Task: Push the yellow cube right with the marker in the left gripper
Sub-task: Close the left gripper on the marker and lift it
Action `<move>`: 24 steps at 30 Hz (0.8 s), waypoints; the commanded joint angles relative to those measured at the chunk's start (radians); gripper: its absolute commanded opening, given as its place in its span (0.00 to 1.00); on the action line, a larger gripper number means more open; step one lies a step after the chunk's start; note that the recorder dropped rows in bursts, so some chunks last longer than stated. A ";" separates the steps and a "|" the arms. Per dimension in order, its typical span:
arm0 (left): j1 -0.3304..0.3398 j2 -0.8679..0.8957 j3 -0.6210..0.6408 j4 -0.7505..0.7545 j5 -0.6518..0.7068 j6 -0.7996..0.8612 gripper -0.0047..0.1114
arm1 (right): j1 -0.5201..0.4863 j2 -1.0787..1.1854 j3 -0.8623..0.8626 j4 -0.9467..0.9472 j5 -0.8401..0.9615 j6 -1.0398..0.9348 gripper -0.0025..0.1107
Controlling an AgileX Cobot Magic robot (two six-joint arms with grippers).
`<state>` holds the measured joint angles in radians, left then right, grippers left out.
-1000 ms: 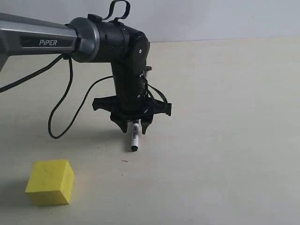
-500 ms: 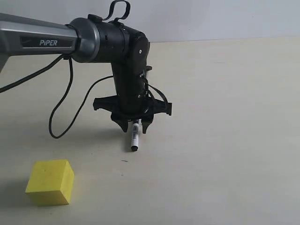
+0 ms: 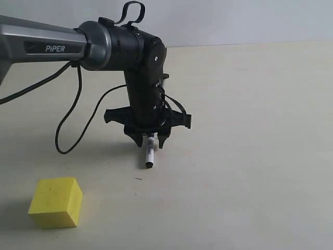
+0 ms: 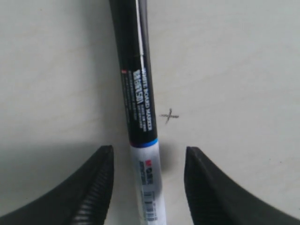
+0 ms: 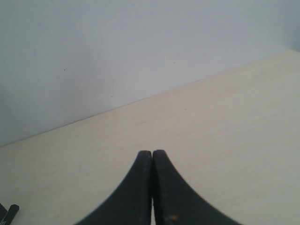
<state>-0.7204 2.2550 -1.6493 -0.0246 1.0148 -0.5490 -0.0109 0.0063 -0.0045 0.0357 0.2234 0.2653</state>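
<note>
i have the left pincer [image 3: 149, 140] near the middle of the frame, its fingers apart around the slim marker [image 3: 149, 155], not clearly squeezing it; the marker lies flat on the smooth pale tabletop [image 3: 250, 156]. the matte yellow cube [image 3: 56, 202] sits lower left, untouched. next i'd carry the marker beyond its left face. right pincer [image 5: 152, 187] is closed, empty.

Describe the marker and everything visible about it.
The marker is a slim pen with a glossy black section reading "white board marker", a thin blue band and a white barrel with small dark print. It lies flat between the fingers of the left hand on the beige table. In the left wrist view the fingers flank the barrel with visible gaps. The yellow cube sits apart, untouched.
</note>
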 commanded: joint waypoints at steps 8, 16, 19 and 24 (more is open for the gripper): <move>-0.002 0.006 -0.002 -0.003 0.012 -0.009 0.45 | -0.006 -0.006 0.005 -0.001 0.000 0.000 0.02; -0.002 0.023 -0.002 -0.003 0.026 -0.006 0.44 | -0.006 -0.006 0.005 -0.001 0.000 0.000 0.02; -0.002 0.032 -0.002 0.002 0.024 -0.001 0.43 | -0.006 -0.006 0.005 -0.001 0.000 0.000 0.02; -0.002 0.001 -0.002 0.010 0.033 0.021 0.08 | -0.006 -0.006 0.005 -0.001 0.000 0.000 0.02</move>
<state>-0.7204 2.2760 -1.6501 -0.0232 1.0375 -0.5350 -0.0109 0.0063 -0.0045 0.0357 0.2234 0.2653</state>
